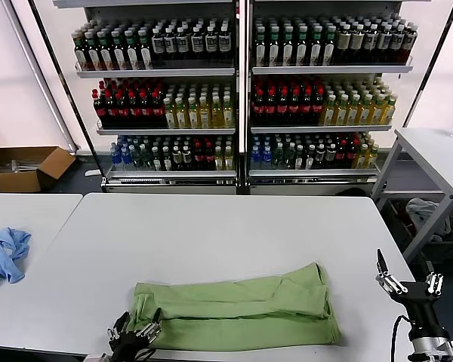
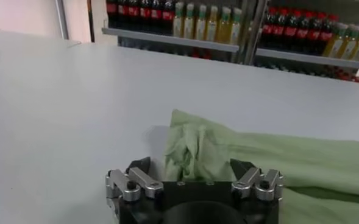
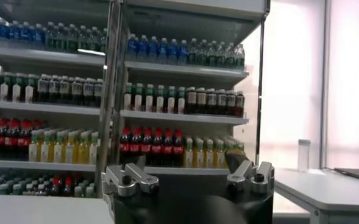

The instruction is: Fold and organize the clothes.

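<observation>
Two tall shelving racks [image 1: 241,90] packed with rows of bottled drinks [image 1: 287,102] fill the upper middle of the frame against pale, brightly lit walls. A white table [image 1: 226,226] spans the lower half, with another table [image 1: 442,154] at right. An open cardboard box [image 1: 26,166] sits on the dark floor [image 1: 83,177] at left.

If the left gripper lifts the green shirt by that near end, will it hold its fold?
Probably not: the green shirt looks soft and creased, so it would likely droop and unfold. It is bunched at the left gripper, so layers may slip apart. It should slide rather than roll on the table.
</observation>
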